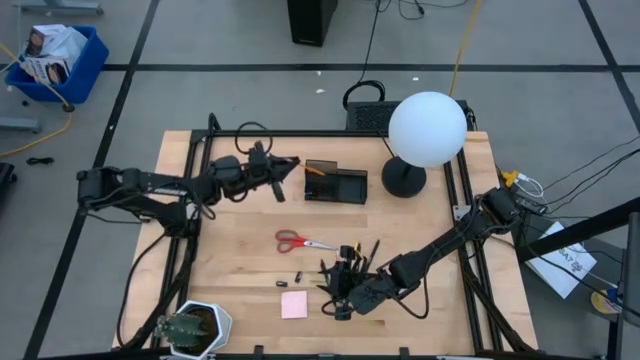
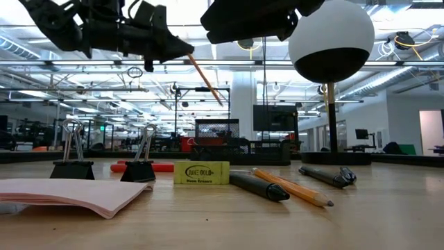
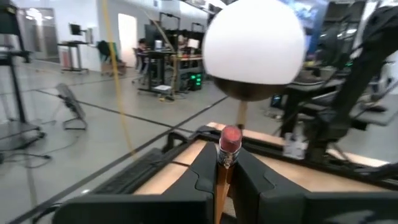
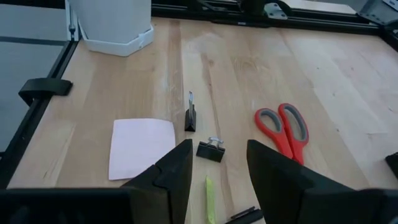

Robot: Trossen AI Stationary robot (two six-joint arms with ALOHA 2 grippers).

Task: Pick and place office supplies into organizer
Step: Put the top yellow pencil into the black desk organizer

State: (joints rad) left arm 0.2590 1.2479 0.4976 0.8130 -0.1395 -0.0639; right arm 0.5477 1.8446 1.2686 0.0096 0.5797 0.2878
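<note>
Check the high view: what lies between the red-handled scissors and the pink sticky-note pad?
Two small binder clips lie on the wood between the red-handled scissors and the pink sticky-note pad; the right wrist view shows the same.

Scissors point(image 1: 303, 241) lie between organizer point(image 1: 336, 184) and sticky pad point(image 1: 294, 305) — lamp point(image 1: 420, 140) right of organizer.

Open wood btwn scissors point(image 1: 304, 241) and organizer point(image 1: 335, 184); lamp point(image 1: 424, 135) stands just right of organizer, pens point(image 1: 352, 262) & binder clips point(image 4: 210, 149) crowd the front.
</note>
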